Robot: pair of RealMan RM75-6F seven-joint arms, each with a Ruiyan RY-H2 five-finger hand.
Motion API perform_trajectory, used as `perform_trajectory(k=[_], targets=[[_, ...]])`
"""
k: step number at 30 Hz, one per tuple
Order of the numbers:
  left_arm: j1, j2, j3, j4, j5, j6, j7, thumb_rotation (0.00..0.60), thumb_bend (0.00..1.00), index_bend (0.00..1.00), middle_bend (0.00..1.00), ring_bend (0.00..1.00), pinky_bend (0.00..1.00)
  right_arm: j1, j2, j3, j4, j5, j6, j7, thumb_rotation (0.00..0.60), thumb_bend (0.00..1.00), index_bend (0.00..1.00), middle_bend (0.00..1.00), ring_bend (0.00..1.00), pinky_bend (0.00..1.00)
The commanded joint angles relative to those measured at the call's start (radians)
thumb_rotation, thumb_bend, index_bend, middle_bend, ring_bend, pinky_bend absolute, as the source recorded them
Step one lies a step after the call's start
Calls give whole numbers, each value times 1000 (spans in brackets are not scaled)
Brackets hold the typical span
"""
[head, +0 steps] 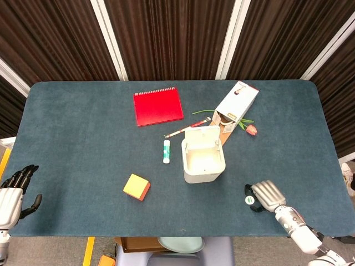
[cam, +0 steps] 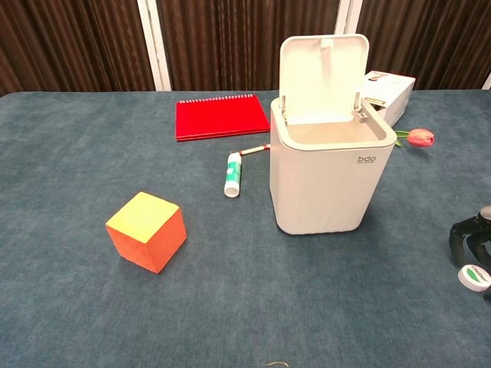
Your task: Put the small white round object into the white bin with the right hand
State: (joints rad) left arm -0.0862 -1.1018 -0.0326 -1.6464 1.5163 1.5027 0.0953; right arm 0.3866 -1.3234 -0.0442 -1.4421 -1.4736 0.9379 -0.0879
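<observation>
The right hand (head: 265, 195) is low over the near right part of the tabletop (head: 77, 144), its dark fingers (cam: 465, 230) curled down around the small white disc (head: 249, 199), which lies flat on the cloth at the fingertips. Whether the fingers actually touch or grip it cannot be told; the disc looks to be resting on the surface.

Up and to the left of that hand stands the white bin (head: 203, 160), lid tipped open at the back, with only bare cloth between the two. Behind the bin lie a cardboard box (head: 235, 105), a tulip (head: 250, 130) and a red-and-white pen (head: 186, 128). A glue stick (head: 166, 151) lies just left of the bin, a red notebook (head: 158, 106) farther back, and an orange-and-yellow cube (head: 136, 187) well to the left.

The tabletop is covered in blue-grey cloth; dark curtains with white posts close the room behind it.

The right hand is near the front edge, with open cloth to its right. The left hand (head: 12, 194) hovers over the near left part of the tabletop, fingers spread and holding nothing.
</observation>
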Motion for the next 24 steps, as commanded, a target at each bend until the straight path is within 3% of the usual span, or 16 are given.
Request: perform_trajectory(k=[1,7,14,24], targets=[[0,0,0,0,-1,-1,-1,600,409,119,110,170,320,1,-7,-1,10,-4,7,11,600,312,607,773,886,1000],[1,1,-1,0,0,1,-4,600,408,119,109,170,320,-3,-14,-2,28,-13,33,29,600,313,683,779,892,1000],[0,0,0,1,1,-2,-3,600,408,127,109,170,321,-13,9,8,0,-30,96,31,600,313,701,780,893,1000],[-1,0,-1,0,-3,-5,3,600,409,142,109,170,320,-56,175,75,-243,-59,302,-86,600,313,701,780,893,1000]])
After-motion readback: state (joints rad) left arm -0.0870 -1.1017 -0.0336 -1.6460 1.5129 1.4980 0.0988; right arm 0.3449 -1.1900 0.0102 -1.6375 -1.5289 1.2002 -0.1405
